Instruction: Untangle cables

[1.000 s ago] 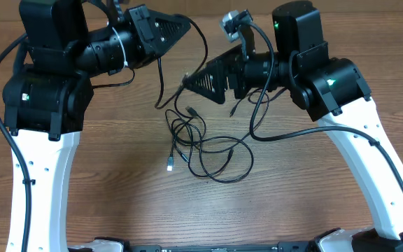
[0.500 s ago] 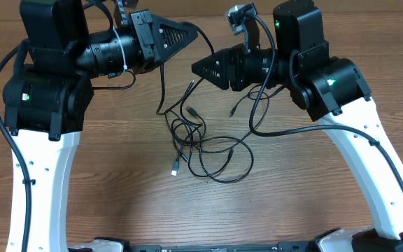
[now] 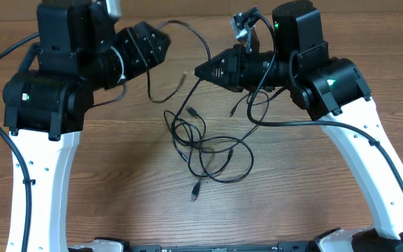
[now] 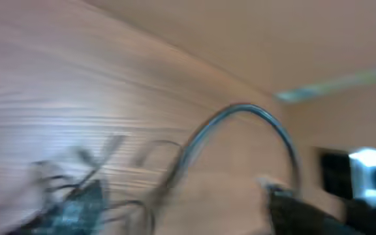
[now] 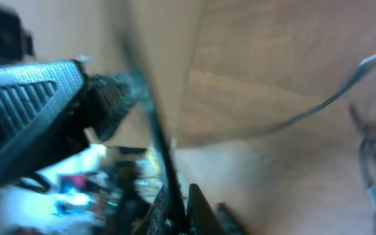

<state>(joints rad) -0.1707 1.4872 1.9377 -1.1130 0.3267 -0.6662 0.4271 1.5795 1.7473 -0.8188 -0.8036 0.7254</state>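
Desk [image 3: 117, 182]: brown wood grain, with 2 white-and-black arms rising from the near corners and bending in over the far half.
Cables [image 3: 205, 143]: a loose black tangle lying on the desk about midway between the 2 arms, with small tight loops on its left and 1 wide loop sweeping out to the right.
Silvery plug [image 3: 195, 190]: hangs in the air at the near end of a strand, over bare wood.
Other plug ends: 1 small dark tip [image 3: 193, 110] sits at the top of the tangle, and another [image 3: 234, 110] lies just off to its right.
Left end effector [image 3: 161, 43]: raised at the far left and pointing toward the middle. Its fingers stand open, though the left wrist view is a smear.
Right end effector [image 3: 200, 70]: fingers pressed together, pinching 1 strand of the cables, which runs straight from its tip down into the tangle.
Right wrist view: heavily blurred, with a ribbed black finger [image 5: 31, 85] on the left and a dark cord crossing beside it.
Loose strand: a blurred plug end [image 3: 182, 78] shows between the 2 end effectors.
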